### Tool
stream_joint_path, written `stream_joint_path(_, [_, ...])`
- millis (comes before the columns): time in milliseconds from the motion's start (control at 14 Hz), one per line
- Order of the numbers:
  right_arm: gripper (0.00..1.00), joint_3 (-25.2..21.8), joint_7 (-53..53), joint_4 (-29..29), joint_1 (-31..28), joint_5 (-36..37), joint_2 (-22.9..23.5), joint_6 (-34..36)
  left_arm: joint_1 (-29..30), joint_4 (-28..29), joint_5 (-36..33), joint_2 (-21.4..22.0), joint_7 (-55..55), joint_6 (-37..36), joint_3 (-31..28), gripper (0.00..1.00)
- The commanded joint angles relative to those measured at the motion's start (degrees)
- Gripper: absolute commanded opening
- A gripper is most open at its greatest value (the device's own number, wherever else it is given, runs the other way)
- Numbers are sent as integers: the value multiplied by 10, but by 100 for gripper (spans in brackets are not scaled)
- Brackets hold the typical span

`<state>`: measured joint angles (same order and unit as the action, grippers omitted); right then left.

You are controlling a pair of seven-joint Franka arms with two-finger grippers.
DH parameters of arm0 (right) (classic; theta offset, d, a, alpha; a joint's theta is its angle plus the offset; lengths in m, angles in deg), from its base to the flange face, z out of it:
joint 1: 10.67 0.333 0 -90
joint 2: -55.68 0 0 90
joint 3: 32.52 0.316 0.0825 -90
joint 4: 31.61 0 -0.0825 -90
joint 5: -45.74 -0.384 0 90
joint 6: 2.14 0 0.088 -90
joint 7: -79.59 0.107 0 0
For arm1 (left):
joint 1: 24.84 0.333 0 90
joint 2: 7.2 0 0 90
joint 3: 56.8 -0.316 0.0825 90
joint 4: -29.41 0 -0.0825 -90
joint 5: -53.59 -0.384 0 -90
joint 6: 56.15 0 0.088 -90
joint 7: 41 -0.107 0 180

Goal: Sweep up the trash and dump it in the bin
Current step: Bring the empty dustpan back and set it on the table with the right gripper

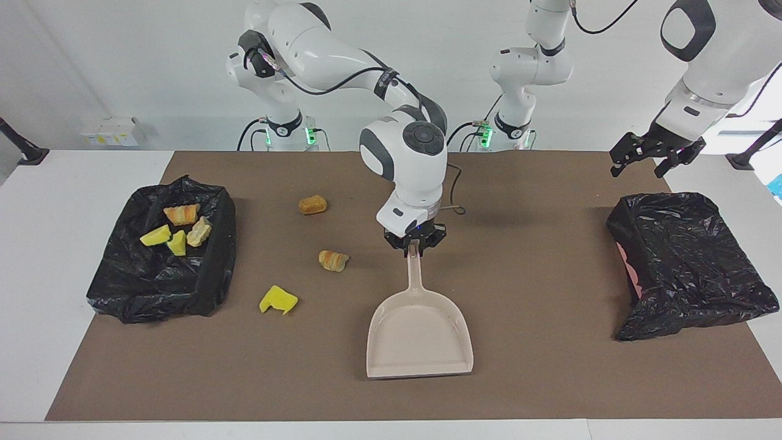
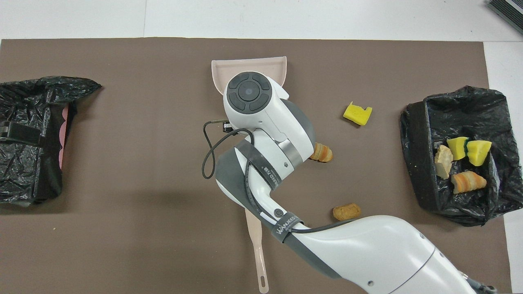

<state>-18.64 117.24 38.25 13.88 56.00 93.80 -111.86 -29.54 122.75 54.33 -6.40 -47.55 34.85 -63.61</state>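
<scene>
Brown mat point(image 1: 550, 379) covers the white table. Right gripper point(image 1: 415, 241) is clamped on the dustpan point(image 1: 419, 333) handle at mid-mat, pan empty, mouth pointing away from the robots. Left gripper point(image 1: 649, 156), jaws apart, waits above the second bin point(image 1: 684, 263). Loose trash lies on the lined-bin side of the right gripper: bread roll point(image 1: 313, 205), croissant point(image 1: 333, 260), yellow wedge point(image 1: 278, 300); four pieces sit in the lined bin point(image 1: 122, 287). Step judged: staging the pan. Next calls for the brush point(image 2: 258, 255). Open mat surrounds the pan.
</scene>
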Motion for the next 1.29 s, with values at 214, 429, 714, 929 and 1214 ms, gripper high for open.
stream_joint_path(214, [0,3,5,44,-9,-37,-8,-47,-7,5,-11,9,-1,-5,-7,100])
stream_joint_path(429, [12,3,-3,61,-18,-36,-7,-55,-6,5,-10,9,-1,-4,-6,100])
stream_joint_path(714, [62,4,-2,57,-20,-45,-7,-53,-8,4,-10,8,0,-2,-6,100])
stream_joint_path(929, [72,3,-2,52,-26,-67,-15,-46,-9,4,-9,8,0,-2,-6,100])
stream_joint_path(1214, [99,3,-4,62,-33,-74,-91,21,-8,4,-9,8,-1,-2,-6,100])
